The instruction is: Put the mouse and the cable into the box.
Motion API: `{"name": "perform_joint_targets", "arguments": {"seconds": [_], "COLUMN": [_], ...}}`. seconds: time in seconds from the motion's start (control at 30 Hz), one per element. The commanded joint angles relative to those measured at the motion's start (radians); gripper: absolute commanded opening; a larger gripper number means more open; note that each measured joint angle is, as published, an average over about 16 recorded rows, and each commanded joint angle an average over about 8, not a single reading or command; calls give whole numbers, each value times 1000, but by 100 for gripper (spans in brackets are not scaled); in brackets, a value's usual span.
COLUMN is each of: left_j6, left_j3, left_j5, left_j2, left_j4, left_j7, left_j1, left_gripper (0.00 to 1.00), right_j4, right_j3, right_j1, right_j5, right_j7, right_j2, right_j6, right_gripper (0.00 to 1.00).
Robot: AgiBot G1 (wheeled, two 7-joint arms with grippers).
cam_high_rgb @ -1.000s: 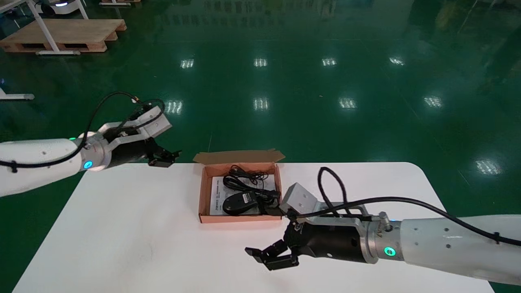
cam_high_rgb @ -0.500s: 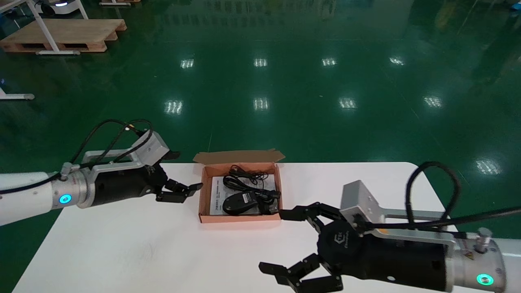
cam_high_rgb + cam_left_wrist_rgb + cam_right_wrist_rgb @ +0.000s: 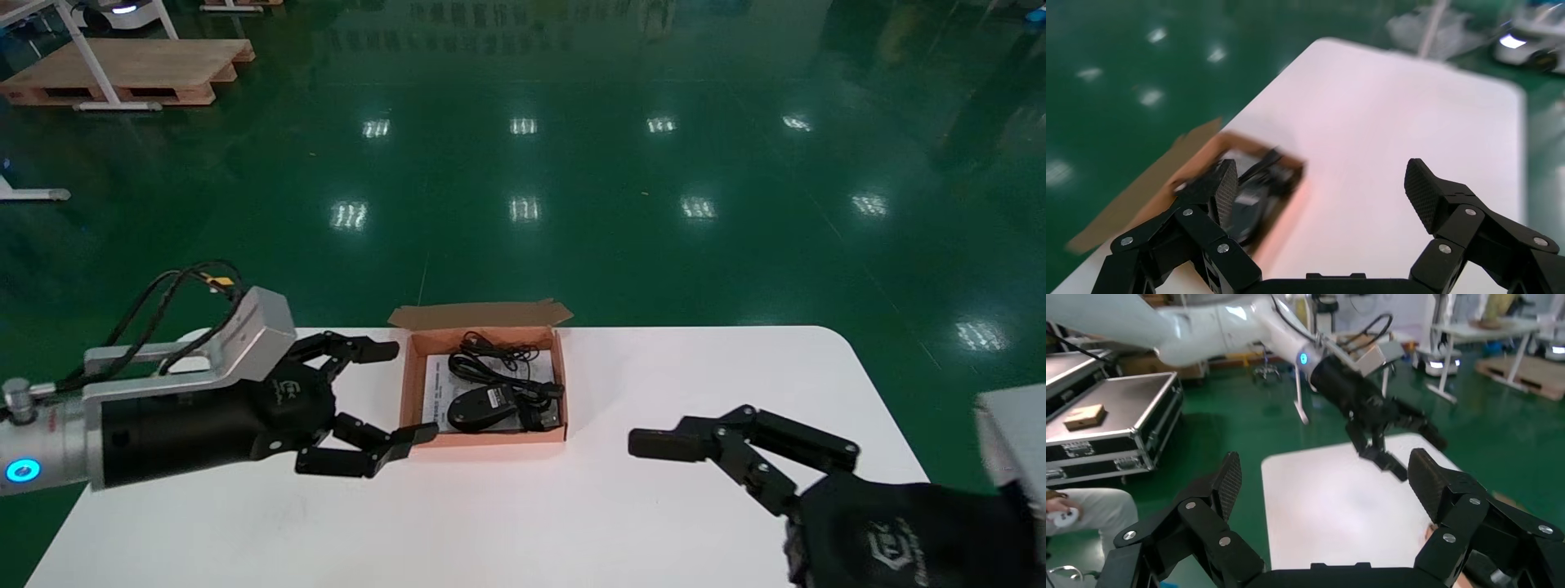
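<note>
Left gripper (image 3: 402, 392): you have it high over the left part of the table (image 3: 572, 506), fingers spread wide, nothing between them.
Box (image 3: 482, 438): open, flap standing at the far side, just off your left gripper's fingertips. In the head view the nearer fingertip overlaps the box's near corner; it does not touch.
Mouse (image 3: 480, 408): inside the box, at the near end, a pale label showing.
Cable (image 3: 490, 363): inside the box, bunched just beyond the mouse, toward the flap.
Right gripper (image 3: 1324, 481): over the table's near right part, fingers wide apart, holding nothing. The box lies to the left of its fingertips.
</note>
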Motion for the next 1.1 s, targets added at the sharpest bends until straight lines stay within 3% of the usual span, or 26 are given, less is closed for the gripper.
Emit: {"name": "perform_joint_targets", "arguments": {"seconds": [0.03, 0.63, 1.1], "left_j6": [36, 330, 335], "left_j3": [-21, -190, -193], "left_j5": [-47, -436, -442], "left_j2": [-17, -155, -158], "left_j4": [-21, -192, -194], "left_j7": [8, 76, 77], "left_j1": [20, 189, 192], "left_gripper": [100, 100, 100], "right_j4": [9, 9, 9], "right_j3": [23, 25, 25], "right_j1": [-13, -14, -14], "right_j5": [29, 35, 34], "right_j7": [-10, -11, -11], "right_j2": [17, 20, 19], "right_j6": [-24, -27, -26], "right_gripper": [100, 100, 100]}}
